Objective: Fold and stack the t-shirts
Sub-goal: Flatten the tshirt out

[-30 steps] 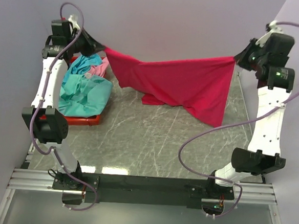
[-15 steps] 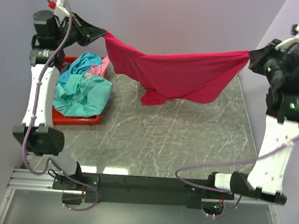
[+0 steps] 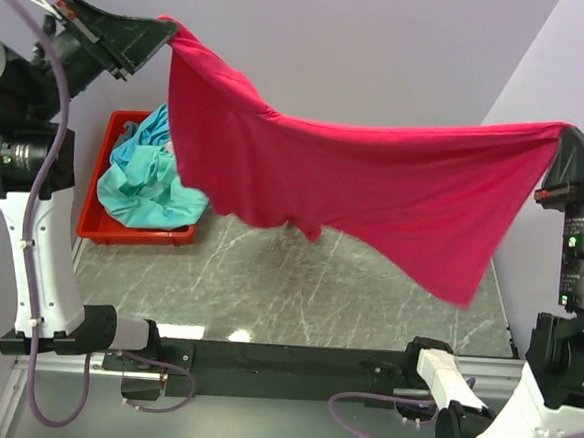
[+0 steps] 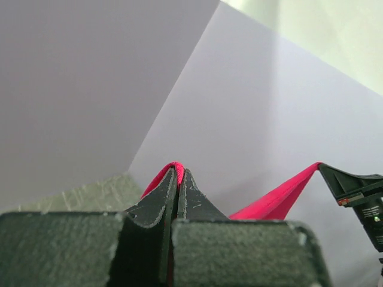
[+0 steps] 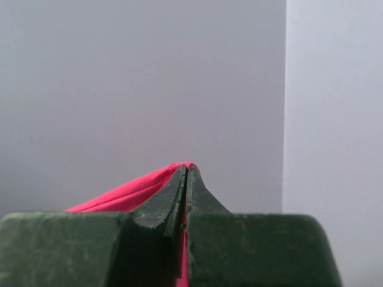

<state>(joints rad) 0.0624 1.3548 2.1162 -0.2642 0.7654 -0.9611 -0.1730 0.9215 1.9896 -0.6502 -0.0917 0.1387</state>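
Note:
A magenta-red t-shirt (image 3: 375,185) hangs stretched in the air well above the table. My left gripper (image 3: 167,28) is shut on its upper left corner, high at the far left. My right gripper (image 3: 568,138) is shut on the opposite corner at the right edge. In the left wrist view the jaws (image 4: 179,173) pinch a red fold (image 4: 173,166), and the cloth (image 4: 281,200) runs off to the right gripper. In the right wrist view the jaws (image 5: 187,170) clamp red cloth (image 5: 125,194). A teal t-shirt (image 3: 152,184) and a bit of pink cloth (image 3: 169,146) lie in the bin.
A red plastic bin (image 3: 121,231) stands at the left of the grey marbled table (image 3: 297,290). Lilac walls close in behind and on both sides. The black mounting rail (image 3: 282,359) runs along the near edge.
Both arms have risen and spread apart, lifting the magenta-red t-shirt clear of the table. It now hangs higher and closer to the top camera, stretched wider.

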